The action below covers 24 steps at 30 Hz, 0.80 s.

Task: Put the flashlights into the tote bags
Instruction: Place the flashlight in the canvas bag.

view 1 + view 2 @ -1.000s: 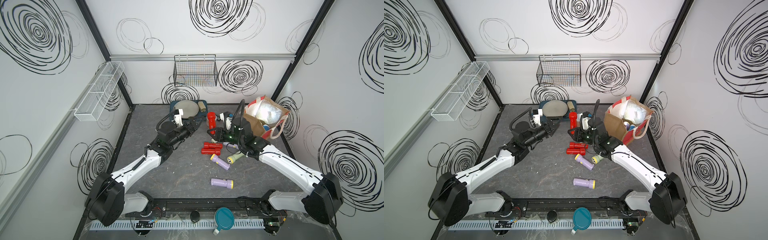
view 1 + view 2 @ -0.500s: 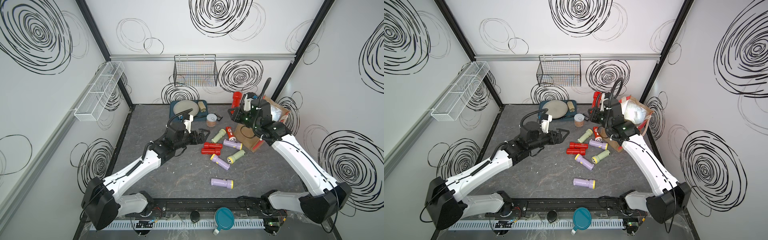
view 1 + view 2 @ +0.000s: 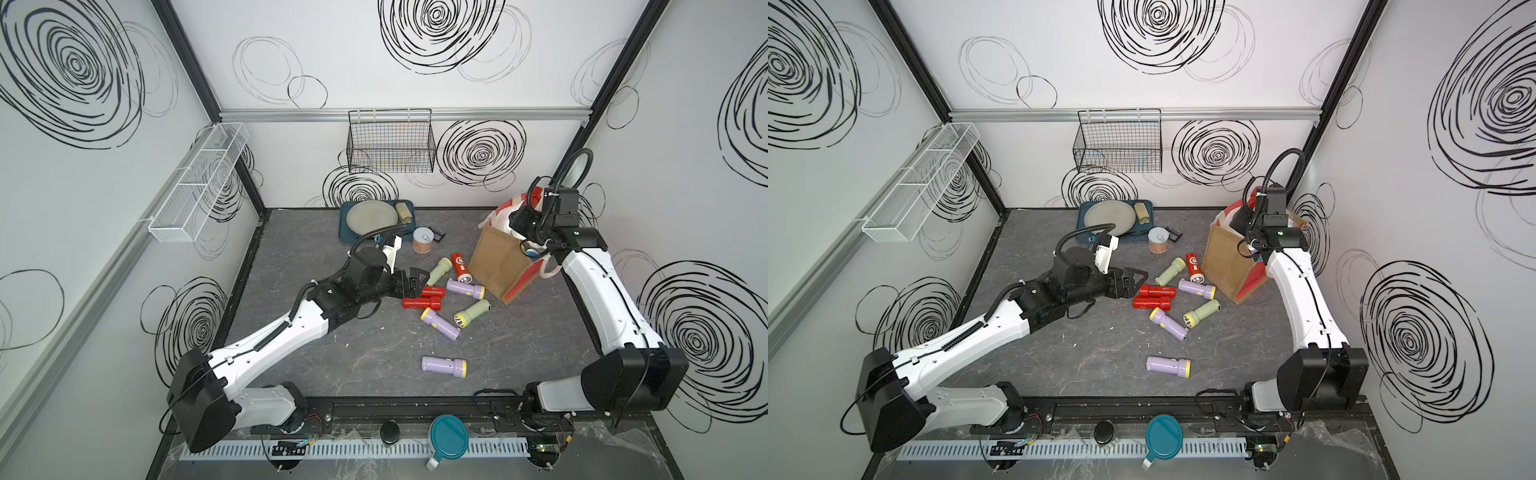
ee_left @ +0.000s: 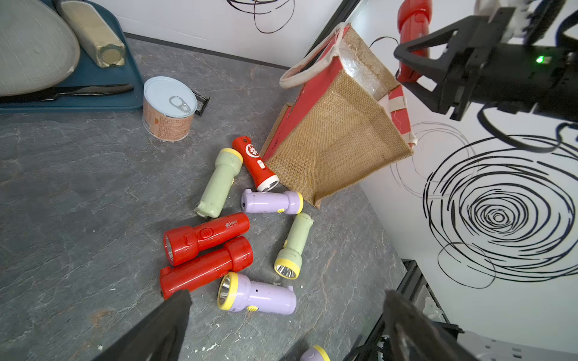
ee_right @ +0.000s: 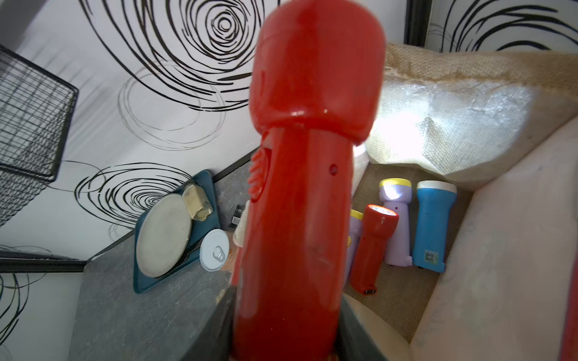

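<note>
The right hand (image 3: 524,220) is clamped on a red flashlight (image 5: 306,187), held above the open tote bag (image 3: 496,262) for a clear drop. The left hand (image 3: 417,280), spread wide and empty, hovers by two red flashlights (image 3: 420,304) on the counter (image 3: 332,353), apparently for the next pick.

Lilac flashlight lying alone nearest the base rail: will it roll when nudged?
Probably: the lilac flashlight lies on its side, round-bodied, on flat tabletop. Its wider yellow head would likely curve the roll. The smooth plastic may slip in the jaws.
</note>
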{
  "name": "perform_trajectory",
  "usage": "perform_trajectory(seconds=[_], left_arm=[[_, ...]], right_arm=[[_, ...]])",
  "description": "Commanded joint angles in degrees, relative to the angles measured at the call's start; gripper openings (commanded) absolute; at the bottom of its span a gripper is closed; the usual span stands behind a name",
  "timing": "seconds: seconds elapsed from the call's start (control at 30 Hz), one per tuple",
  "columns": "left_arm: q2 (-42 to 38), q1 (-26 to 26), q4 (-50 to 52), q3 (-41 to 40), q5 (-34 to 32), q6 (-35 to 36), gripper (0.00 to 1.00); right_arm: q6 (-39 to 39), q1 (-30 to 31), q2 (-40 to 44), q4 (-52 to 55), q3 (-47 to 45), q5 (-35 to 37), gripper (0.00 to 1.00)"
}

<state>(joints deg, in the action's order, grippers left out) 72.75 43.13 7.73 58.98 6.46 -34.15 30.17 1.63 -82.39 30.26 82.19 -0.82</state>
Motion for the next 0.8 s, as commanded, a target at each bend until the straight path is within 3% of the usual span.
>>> perform_trajectory(seconds=[0.0, 0.33, 0.77], left_arm=[[0.80, 0.94, 0.31, 2.24, -1.81, 1.88, 0.99], [0.42, 3.19, 1.58, 1.85, -4.50, 3.21, 0.99], [4.36, 3.00, 2.47, 1.18, -5.78, 3.18, 0.99]], right_arm=[[-1.55, -2.57, -2.66, -2.19, 1.98, -0.97, 0.00], [-1.51, -7.56, -10.99, -4.26, 2.24, -0.32, 0.00], [-1.55, -8.22, -17.30, -4.79, 0.75, -0.68, 0.00]])
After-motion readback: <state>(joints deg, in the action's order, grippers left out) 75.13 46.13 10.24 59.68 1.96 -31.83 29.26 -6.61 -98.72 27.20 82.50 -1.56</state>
